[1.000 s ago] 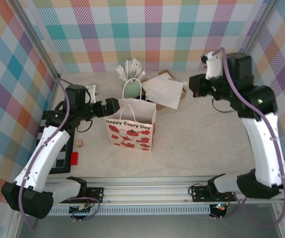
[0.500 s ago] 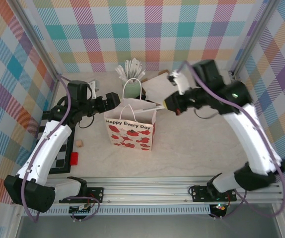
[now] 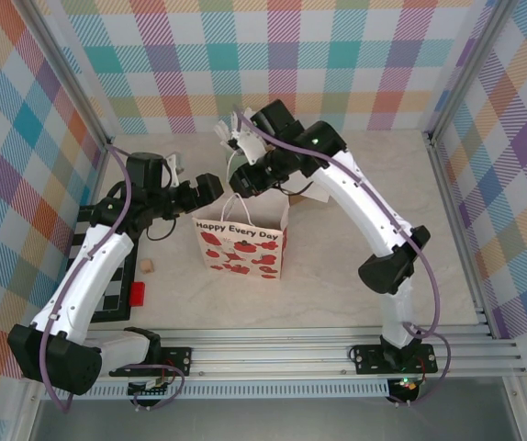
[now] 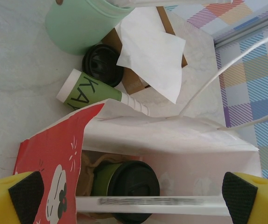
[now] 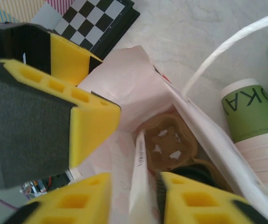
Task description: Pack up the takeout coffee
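The takeout coffee (image 4: 131, 186), a dark green cup with a black lid, stands inside the paper bag (image 4: 171, 135) in a brown cardboard carrier (image 5: 166, 142). My left gripper (image 4: 133, 192) is open wide at the bag's mouth, its fingertips (image 4: 26, 191) at either side. My right gripper (image 5: 135, 196) hangs over the bag's mouth (image 3: 241, 207), jaws parted. A white-wrapped stick (image 5: 141, 177) stands loosely between them and shows blurred as the stick (image 4: 157, 203) across the bag opening. From above, the left gripper (image 3: 210, 188) and right gripper (image 3: 250, 179) meet over the bag.
Behind the bag are a pale green cup (image 4: 82, 23) of sticks, a loose black lid (image 4: 102, 65), a lying stack of cups (image 4: 89, 91) and a white napkin (image 4: 150, 51). A chessboard (image 3: 107, 276), a red block (image 3: 137, 293) and a wooden block (image 3: 147, 265) lie left.
The right arm swung from the far right across to the bag's mouth with the stick, and its jaws have parted. The left arm has stayed at the bag.
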Tool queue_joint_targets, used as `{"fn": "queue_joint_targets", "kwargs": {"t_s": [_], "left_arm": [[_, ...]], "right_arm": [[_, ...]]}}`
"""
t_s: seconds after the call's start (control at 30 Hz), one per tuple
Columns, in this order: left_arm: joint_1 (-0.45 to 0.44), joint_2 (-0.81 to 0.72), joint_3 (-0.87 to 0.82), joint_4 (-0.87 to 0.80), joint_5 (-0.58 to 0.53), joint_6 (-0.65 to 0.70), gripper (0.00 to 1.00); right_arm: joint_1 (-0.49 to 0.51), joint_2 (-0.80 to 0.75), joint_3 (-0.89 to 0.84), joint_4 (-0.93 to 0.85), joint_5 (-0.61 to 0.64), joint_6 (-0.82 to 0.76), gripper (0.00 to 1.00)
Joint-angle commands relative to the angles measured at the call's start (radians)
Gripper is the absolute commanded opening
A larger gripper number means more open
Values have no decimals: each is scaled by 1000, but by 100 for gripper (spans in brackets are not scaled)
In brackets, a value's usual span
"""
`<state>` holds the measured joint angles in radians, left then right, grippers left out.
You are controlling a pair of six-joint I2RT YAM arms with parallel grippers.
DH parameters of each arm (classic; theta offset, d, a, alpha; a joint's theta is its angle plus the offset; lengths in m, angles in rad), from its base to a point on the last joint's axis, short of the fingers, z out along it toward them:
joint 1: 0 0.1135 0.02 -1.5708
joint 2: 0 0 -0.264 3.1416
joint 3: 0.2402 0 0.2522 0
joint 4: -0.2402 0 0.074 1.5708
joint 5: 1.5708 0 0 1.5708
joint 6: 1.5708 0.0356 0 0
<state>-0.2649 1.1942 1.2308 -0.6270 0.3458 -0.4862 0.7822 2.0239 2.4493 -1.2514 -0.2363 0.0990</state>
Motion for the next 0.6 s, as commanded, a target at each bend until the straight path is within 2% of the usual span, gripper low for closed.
{"fn": "queue_joint_targets", "kwargs": {"t_s": [0.0,0.13,0.2,0.27,0.37,0.43,0.57], "left_arm": [[7,-22,-16,2,-4,-6,100],[6,-7,-26,2,35,2,100],[-3,-7,-37,8,50,-2,100],[-16,-12,-47,17,63,-12,100],[-39,-22,-58,47,79,-36,100],[-57,-25,-61,57,84,-53,100],[-94,-34,-71,71,67,-95,100]], "right_arm": [[-2,-49,21,-32,70,30,47],[-60,-179,-98,18,73,36,57],[-121,-273,-225,86,87,54,61],[-223,-390,-423,211,79,109,66],[-388,-530,-747,424,96,289,81],[-483,-583,-938,555,79,420,98],[-607,-541,-1154,734,-5,613,100]]}}
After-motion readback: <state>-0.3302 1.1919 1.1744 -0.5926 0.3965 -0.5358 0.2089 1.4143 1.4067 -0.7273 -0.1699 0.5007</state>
